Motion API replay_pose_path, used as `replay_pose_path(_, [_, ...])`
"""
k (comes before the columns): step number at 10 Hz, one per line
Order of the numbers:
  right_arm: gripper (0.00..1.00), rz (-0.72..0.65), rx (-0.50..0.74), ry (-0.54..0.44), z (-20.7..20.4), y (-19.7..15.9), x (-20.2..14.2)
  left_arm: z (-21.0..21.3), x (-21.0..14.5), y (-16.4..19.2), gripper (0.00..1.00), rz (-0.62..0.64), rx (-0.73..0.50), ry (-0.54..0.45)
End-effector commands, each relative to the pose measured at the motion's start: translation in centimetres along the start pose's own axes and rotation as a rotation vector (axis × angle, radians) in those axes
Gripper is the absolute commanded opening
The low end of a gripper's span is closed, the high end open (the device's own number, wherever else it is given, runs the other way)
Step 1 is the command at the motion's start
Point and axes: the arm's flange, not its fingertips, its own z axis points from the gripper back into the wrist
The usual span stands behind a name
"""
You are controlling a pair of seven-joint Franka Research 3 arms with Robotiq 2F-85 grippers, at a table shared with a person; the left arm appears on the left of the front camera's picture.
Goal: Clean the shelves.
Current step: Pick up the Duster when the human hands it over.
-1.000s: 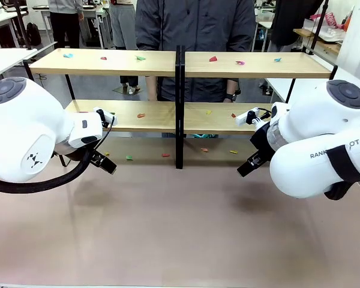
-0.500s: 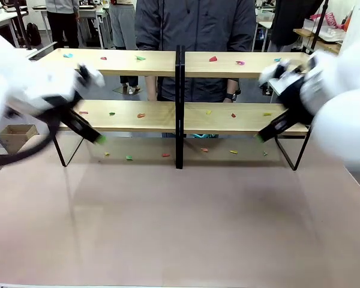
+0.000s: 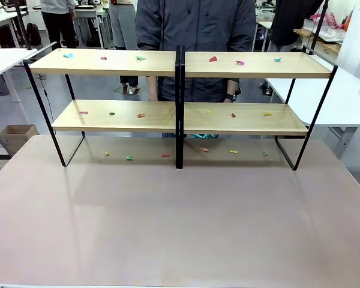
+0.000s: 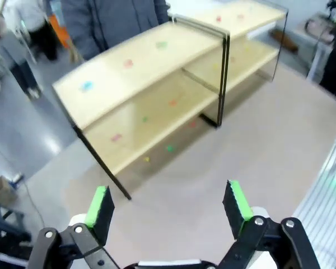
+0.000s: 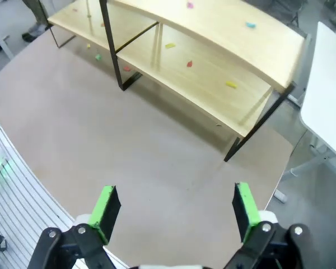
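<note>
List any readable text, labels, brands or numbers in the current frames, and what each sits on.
No text is readable in the current frames.
shelves: bare wood and black frame, no print.
coloured scraps on the boards: plain, no markings visible.
left gripper and right gripper: open, green pads and black fingers with no lettering visible.
packaging on the far back table: too small and blurred to read.
</note>
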Motion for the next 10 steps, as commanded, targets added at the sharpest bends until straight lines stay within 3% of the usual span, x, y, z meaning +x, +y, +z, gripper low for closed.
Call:
replay_pose_path(1, [1.0, -0.023, 0.017, -0.036, 0.1, -2.3, 0.1, -2.8, -4.0, -1.0, 1.0, -0.026, -0.061, -0.148])
replay_pose_path(4, [1.0, -0.047, 0.03, -0.084, 0.8, -3.3, -0.1, -3.7, -3.8, -0.5, 1.0, 0.031, -0.043, -0.193])
replay_pose_path(7, [1.0, -0.052, 0.023, -0.088, 0.4, -3.3, -0.1, -4.9, -4.1, -0.2, 1.0, 0.069, -0.061, -0.098])
replay_pose_path(10, [1.0, -0.04, 0.031, -0.077, -0.3, -3.5, -0.1, -5.5, -4.6, 0.2, 1.0, 0.132, 0.002, -0.039])
